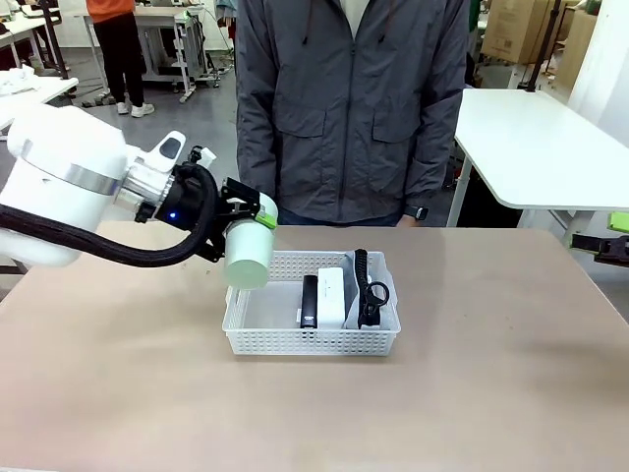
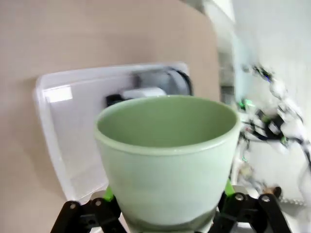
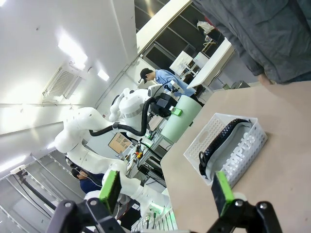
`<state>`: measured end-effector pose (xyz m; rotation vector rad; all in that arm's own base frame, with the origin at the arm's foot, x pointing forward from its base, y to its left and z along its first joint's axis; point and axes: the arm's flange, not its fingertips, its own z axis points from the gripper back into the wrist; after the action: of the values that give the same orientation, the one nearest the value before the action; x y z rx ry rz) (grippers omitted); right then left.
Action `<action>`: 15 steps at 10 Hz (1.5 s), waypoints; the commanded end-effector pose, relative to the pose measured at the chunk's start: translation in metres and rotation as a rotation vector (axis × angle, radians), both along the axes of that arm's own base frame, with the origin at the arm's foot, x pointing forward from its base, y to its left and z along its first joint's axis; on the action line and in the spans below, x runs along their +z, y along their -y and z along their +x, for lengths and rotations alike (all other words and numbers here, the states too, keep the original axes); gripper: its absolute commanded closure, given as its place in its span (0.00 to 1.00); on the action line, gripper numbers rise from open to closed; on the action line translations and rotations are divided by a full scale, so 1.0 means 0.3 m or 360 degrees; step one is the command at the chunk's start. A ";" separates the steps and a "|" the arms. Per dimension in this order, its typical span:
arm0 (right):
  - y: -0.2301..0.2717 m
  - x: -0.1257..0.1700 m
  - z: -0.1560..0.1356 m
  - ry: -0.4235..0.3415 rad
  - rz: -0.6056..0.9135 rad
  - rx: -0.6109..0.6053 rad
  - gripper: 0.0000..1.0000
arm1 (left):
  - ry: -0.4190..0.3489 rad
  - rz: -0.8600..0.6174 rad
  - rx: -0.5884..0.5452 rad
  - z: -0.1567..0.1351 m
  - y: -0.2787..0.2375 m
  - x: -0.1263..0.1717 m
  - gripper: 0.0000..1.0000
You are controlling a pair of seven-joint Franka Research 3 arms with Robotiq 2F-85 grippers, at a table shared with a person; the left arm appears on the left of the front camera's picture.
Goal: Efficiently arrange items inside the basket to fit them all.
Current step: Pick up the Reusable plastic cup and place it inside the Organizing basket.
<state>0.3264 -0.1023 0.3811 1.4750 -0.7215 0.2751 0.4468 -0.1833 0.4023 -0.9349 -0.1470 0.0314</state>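
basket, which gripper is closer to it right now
Left. The left gripper holds the pale green cup at the white basket's left end; the right gripper waits open, off to its side.

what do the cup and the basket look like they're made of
Cup: likely plastic, pale green, smooth with a matte, even surface and a thick rounded rim; could be melamine.
Basket: looks like moulded white plastic, slightly glossy, with lattice-perforated walls and a translucent-looking floor in the left wrist view.
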 end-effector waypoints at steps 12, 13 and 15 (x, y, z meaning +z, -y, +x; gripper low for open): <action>-0.005 0.008 -0.005 0.0020 0.0017 -0.0005 0.00 | -0.0077 0.1001 0.0073 0.009 0.381 -0.031 0.13; -0.005 0.008 -0.005 0.0020 0.0017 -0.0005 0.00 | -0.0095 0.1029 0.0109 0.018 0.385 -0.051 0.13; -0.005 0.008 -0.005 0.0020 0.0017 -0.0005 0.00 | -0.0077 0.1074 0.0138 0.029 0.404 -0.088 0.13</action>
<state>0.3264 -0.1024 0.3811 1.4752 -0.7216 0.2752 0.4506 -0.2934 0.3755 -0.2834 -0.1180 0.0552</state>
